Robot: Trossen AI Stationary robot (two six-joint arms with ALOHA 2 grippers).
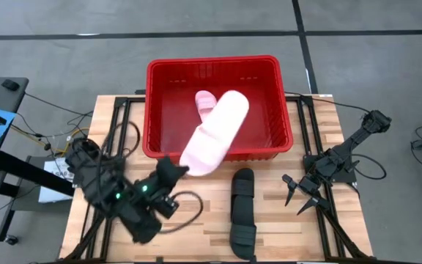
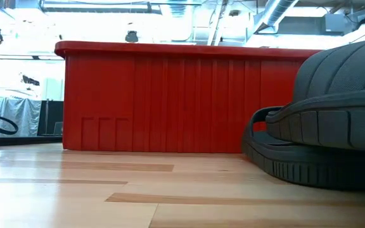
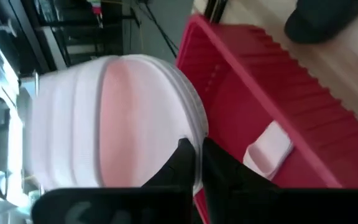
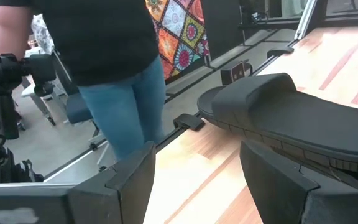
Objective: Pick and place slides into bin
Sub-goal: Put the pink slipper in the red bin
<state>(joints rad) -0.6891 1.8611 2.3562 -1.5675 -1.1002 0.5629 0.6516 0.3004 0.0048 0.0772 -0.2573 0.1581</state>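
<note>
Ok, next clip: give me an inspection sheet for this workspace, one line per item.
Surface: wooden table, bare planks in front of the bin.
Job's things: red bin at the table's far edge; one pink slide lying inside it; a second pink slide held over the bin's near rim; two black slides on the table, one on top of the other.
Clutter: nothing seen on the table.
Grippers: left gripper shut on the second pink slide's edge; right gripper open, empty, above the table beside the black slides.
Cables: black cables looped around the left arm, more on the floor at left.
Surroundings: a person standing beyond the table, in the right wrist view.
</note>
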